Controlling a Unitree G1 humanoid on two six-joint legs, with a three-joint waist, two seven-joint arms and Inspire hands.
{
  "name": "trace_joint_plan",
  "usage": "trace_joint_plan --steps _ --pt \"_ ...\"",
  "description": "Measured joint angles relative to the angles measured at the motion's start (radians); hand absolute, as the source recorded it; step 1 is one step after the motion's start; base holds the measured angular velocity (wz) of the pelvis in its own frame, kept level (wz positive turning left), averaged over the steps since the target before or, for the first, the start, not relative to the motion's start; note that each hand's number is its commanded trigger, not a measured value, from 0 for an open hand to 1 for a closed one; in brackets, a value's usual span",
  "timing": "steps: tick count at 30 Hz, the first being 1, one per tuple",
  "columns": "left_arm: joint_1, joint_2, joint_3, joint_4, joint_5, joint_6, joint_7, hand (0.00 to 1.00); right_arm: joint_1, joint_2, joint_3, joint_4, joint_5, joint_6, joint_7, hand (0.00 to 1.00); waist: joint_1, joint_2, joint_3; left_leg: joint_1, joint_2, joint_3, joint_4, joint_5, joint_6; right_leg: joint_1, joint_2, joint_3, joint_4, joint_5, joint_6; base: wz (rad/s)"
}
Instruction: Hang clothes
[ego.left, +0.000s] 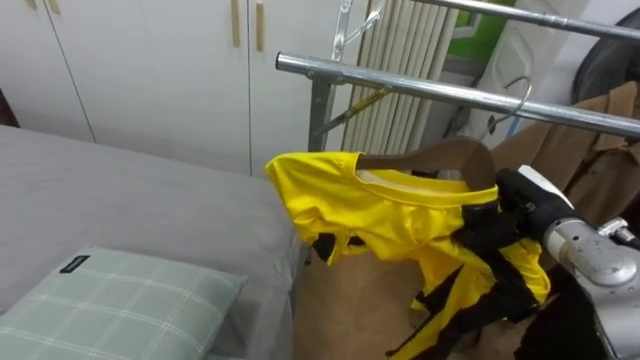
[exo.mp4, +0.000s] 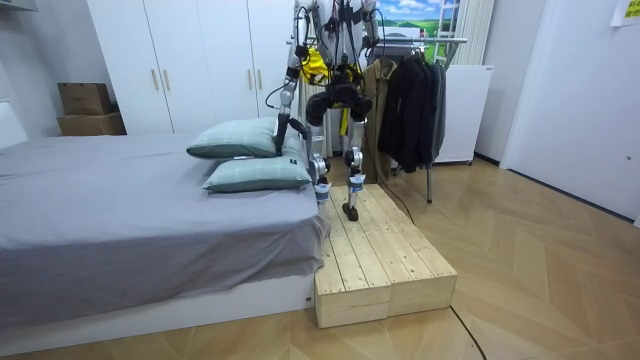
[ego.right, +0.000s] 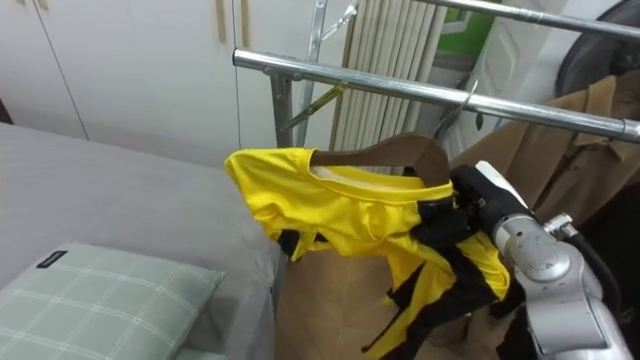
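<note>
Yellow shirt (ego.left: 390, 205) w/ black trim is hanging in mid-air just below and in front of the front rail (ego.left: 420, 88) of the clothes rack. One shoulder is sticking out flat toward the bed (ego.left: 120, 200). The collar is facing up, and the lower part is bunching and trailing down in yellow-and-black folds. A brown hanger (ego.left: 440, 155) is showing right inside the collar.

A wire hook (ego.left: 522, 92) is sitting at the rail above the shirt. Can't tell whether it belongs to the shirt or the brown garment further back. Shirt hem is getting lost in the folds.

Right hand (ego.left: 515, 195) is coming in from the lower right w/ the forearm angling up, and is clutching the shirt's near shoulder. Its dark fingers are curling into the cloth, tho they're blending w/ the black trim.

In the room view the robot is standing upright on a wooden platform (exo.mp4: 380, 250) beside the bed, facing the rack, right arm up at rail height. Left hand (exo.mp4: 283, 127) is hanging low by the pillows (exo.mp4: 245, 160), too small to read. Dark coats (exo.mp4: 410, 100) are hanging further along the rack.
</note>
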Motion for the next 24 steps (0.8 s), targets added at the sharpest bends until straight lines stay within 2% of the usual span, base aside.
trace_joint_plan --steps 6,9,13,16,22,24 --pt "0.045 0.000 -0.001 -0.072 0.031 -0.003 0.000 0.00 -0.001 -0.033 0.000 0.095 0.035 -0.030 -0.027 1.00 -0.002 -0.003 0.0021 0.001 -0.002 -0.020 -0.001 0.000 0.000 0.008 0.000 -0.003 -0.011 -0.001 0.001 0.04" --pt "0.079 -0.001 -0.001 -0.124 0.064 -0.006 0.000 0.00 -0.001 -0.052 0.000 0.142 0.060 -0.030 -0.040 1.00 -0.004 -0.007 0.0042 0.000 -0.006 -0.049 -0.001 0.000 0.000 0.010 -0.003 -0.006 -0.011 -0.002 0.002 0.07" --pt "0.108 -0.005 0.001 -0.180 0.113 -0.005 -0.001 0.00 -0.003 -0.074 0.000 0.171 0.072 -0.031 -0.043 1.00 -0.006 -0.008 0.0047 -0.003 -0.006 -0.052 0.000 0.000 0.000 0.010 -0.005 -0.011 -0.010 -0.002 0.002 0.03" --pt "0.113 -0.006 0.000 -0.204 0.136 -0.003 -0.001 0.00 -0.012 -0.089 -0.001 0.187 0.096 -0.036 -0.043 1.00 -0.013 -0.007 0.0051 -0.009 -0.006 -0.059 0.004 0.000 0.000 0.009 -0.009 -0.024 -0.010 -0.002 0.002 0.10" --pt "0.112 -0.002 -0.001 -0.222 0.152 -0.003 -0.001 0.00 -0.046 -0.107 0.001 0.281 0.230 -0.094 -0.043 1.00 -0.030 -0.005 0.0067 -0.019 -0.007 -0.080 0.012 0.000 0.000 0.011 -0.016 -0.045 -0.010 -0.002 0.002 0.10" --pt "0.112 -0.001 -0.001 -0.224 0.152 -0.003 -0.001 0.00 -0.053 -0.111 0.001 0.308 0.247 -0.098 -0.043 1.00 -0.031 -0.005 0.0069 -0.019 -0.007 -0.080 0.013 0.000 0.000 0.011 -0.016 -0.045 -0.010 -0.002 0.002 0.00"
